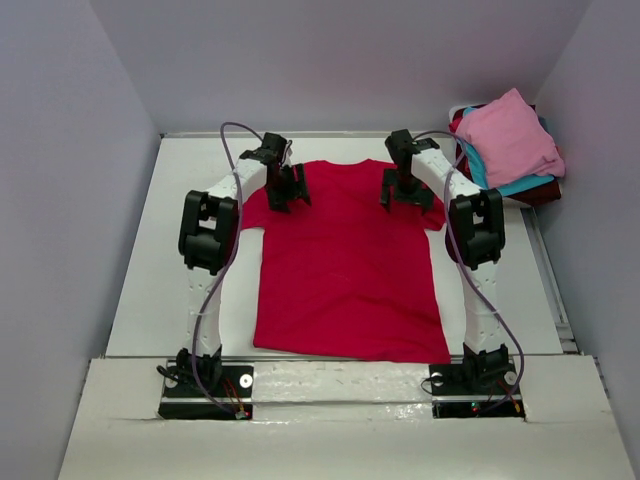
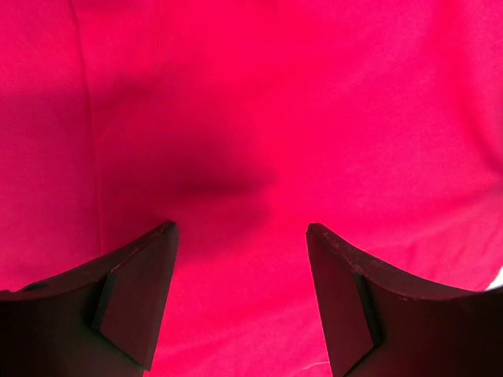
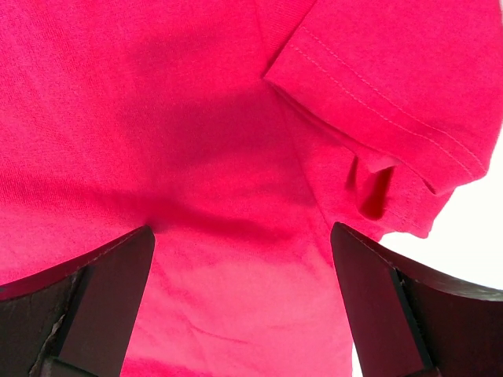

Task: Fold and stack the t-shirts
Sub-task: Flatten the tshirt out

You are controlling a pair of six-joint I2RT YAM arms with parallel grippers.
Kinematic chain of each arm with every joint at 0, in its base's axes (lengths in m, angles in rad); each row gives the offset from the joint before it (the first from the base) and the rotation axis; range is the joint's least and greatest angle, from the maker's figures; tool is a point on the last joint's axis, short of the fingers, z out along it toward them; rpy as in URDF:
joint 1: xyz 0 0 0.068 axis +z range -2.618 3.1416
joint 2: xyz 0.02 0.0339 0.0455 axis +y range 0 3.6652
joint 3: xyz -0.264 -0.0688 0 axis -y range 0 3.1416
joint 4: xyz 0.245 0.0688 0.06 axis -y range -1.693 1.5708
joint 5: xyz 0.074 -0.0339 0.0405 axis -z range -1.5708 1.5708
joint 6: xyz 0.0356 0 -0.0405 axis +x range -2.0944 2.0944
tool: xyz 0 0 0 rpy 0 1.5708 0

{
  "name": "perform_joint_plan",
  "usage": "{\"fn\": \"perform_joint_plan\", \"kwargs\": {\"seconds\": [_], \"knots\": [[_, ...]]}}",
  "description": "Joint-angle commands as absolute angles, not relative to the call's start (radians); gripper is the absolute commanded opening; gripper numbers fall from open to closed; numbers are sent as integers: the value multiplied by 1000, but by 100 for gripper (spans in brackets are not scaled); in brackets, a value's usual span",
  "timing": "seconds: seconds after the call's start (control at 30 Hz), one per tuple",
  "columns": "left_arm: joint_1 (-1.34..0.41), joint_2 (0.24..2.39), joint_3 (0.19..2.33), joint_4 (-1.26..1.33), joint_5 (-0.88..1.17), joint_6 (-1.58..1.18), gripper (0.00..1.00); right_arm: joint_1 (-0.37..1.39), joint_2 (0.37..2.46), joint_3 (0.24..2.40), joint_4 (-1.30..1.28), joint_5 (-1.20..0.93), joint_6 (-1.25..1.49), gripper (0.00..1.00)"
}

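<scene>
Top external view: the left tool (image 1: pixel 287 192) and the right tool (image 1: pixel 403 192) both stand spread and pinch nothing, each low over one shoulder of the red t-shirt (image 1: pixel 345 280). From them the shirt runs toward 6 o'clock, flat on the surface (image 1: pixel 150 280), with its long axis from 12 to 6. The left tool is nearer the 9 o'clock sleeve, the right tool nearer the 3 o'clock one. The pile of other t-shirts (image 1: pixel 510 140) lies at 2 o'clock from the right tool.

Red t-shirt (image 1: pixel 345 270): soft matt knit cloth, stitched sleeve hem. Bench (image 1: pixel 150 270): smooth matt white. Gripper fingers (image 2: pixel 134 302): matt black plastic.
</scene>
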State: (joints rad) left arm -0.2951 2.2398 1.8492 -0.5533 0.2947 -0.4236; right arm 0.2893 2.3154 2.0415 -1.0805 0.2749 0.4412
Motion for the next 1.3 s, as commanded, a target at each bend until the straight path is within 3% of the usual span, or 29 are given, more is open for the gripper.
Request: {"fn": "perform_joint_plan", "kwargs": {"seconds": [0.0,0.37,0.77,1.27], "knots": [[-311,2250,1810,-522,362,-426,78,288,2338,2077,-1080,252,439,100],[-299,2221,1714,-526,264,-457,78,288,2350,2048,-1062,224,425,100],[-137,2086,1551,-488,209,-474,78,288,2365,2074,-1066,186,405,100],[-61,2077,1562,-506,193,-446,78,298,2379,2175,-1121,219,385,100]]}}
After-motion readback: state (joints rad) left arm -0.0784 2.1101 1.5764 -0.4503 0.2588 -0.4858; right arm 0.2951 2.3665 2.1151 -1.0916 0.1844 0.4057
